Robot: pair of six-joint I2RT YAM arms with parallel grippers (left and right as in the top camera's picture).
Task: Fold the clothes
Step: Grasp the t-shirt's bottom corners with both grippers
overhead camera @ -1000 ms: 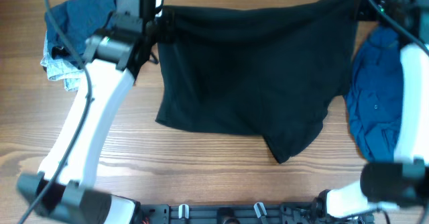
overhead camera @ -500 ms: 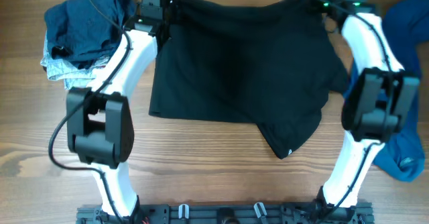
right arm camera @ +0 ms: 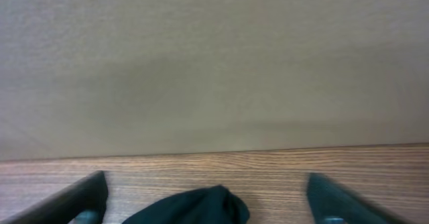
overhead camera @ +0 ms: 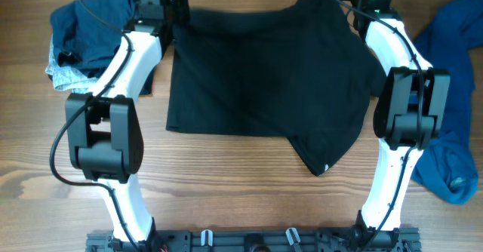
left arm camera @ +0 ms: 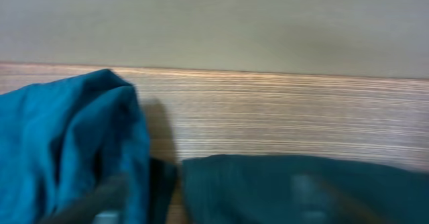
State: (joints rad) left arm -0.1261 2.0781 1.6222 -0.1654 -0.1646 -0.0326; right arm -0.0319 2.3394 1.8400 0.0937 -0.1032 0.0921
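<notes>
Black garment [overhead camera: 264, 78] lies between blue heap [overhead camera: 94, 26] and blue cloth [overhead camera: 456, 93]; right gripper [right arm camera: 208, 210] spread wide, left gripper [overhead camera: 179, 14] mostly open.

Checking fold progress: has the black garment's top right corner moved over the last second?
Yes. The top right corner of the black garment moved left, toward the blue clothes pile.

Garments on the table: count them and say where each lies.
3 for certain: a black garment spread in the centre, a dark blue pile at the far left corner, a blue garment along the right edge. A pale cloth under the left pile may be a fourth.
</notes>
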